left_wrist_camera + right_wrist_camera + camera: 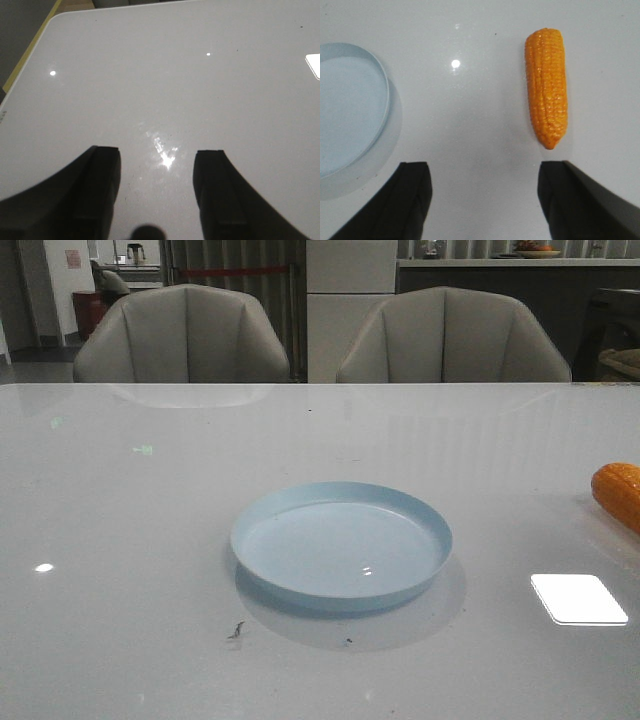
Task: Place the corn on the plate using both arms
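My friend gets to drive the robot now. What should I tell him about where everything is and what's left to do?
Left gripper: open, empty, over bare table.
Right gripper: open, empty, above the table, with the corn lying just past one fingertip.
Corn: lying flat on the table at the far right edge of the front view, not touching the plate.
Plate: pale blue, in the middle of the table, nothing in it.
Done: nothing yet; the corn has not been picked up.
Left: grab the corn, probably with the right gripper since it is nearest, and set it on the plate.
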Robot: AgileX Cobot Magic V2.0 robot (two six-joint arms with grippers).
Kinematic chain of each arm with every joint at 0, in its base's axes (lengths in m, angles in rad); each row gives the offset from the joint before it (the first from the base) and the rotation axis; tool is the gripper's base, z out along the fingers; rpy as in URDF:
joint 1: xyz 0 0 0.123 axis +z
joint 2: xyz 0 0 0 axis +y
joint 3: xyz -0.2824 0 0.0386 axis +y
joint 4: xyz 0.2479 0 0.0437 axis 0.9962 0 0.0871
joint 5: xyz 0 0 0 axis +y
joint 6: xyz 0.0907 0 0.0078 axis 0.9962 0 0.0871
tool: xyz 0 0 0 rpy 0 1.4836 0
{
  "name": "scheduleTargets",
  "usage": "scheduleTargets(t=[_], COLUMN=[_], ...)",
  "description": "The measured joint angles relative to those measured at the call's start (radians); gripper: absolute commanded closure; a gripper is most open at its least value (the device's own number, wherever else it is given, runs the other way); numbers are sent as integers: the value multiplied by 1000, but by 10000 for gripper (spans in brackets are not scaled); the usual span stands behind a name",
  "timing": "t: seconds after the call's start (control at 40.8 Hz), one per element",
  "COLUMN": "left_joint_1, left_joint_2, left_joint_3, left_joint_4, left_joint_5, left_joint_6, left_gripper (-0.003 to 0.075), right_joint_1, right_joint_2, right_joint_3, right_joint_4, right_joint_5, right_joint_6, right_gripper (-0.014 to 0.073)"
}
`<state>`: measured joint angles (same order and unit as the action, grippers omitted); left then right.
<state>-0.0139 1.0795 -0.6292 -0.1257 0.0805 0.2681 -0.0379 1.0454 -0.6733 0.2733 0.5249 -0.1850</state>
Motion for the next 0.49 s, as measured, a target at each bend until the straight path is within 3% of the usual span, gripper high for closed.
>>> scheduleTargets(t=[0.172, 0.49], left_joint_1=[0, 0], left_joint_2=[-48, -51], left_joint_3=[102, 116], left_joint_4=[0, -6], left_joint_5=[0, 33], left_joint_6=[0, 0], left_gripper=[323, 323], right_joint_1=[-2, -13], right_joint_2=[61, 326], right_joint_3=[-12, -160], right_joint_4=[-44, -48], right_joint_5=[-103, -128], right_joint_6=[6, 9], right_gripper=[33, 33])
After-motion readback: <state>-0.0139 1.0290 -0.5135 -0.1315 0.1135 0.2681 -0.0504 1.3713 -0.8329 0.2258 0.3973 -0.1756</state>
